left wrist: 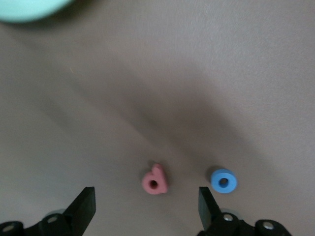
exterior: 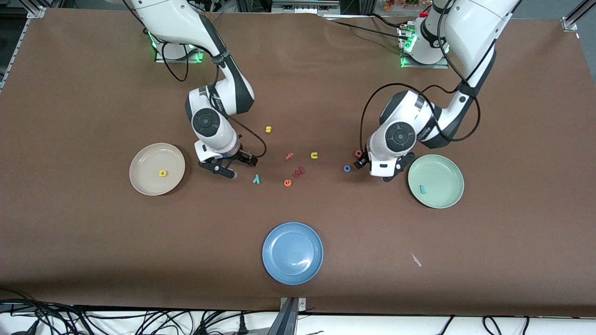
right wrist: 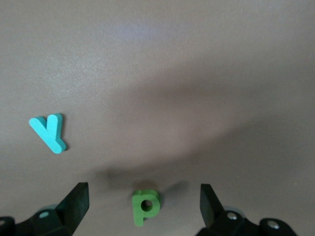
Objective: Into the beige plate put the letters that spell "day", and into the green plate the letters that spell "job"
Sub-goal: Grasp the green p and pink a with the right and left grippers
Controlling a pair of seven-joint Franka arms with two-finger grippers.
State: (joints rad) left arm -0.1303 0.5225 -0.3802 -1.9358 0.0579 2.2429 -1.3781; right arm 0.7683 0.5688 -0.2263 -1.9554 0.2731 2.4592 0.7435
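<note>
Brown table under me, left tool spread wide over the pink b by the green plate, right tool gaping over the green d.

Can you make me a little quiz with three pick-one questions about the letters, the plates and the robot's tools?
1. Where is the yellow a?
A) on the bare table
B) in the blue plate
C) in the beige plate

2. What colour is the letter in the green plate?
A) teal
B) orange
C) yellow

3. The left tool over the pink b is:
A) shut on the b
B) open
C) holding the blue o

Answers:
1 C: the a lies inside the beige plate.
2 A: a teal j lies in it.
3 B: its fingers stand wide apart, one on each side of the b, and hold nothing.
</note>
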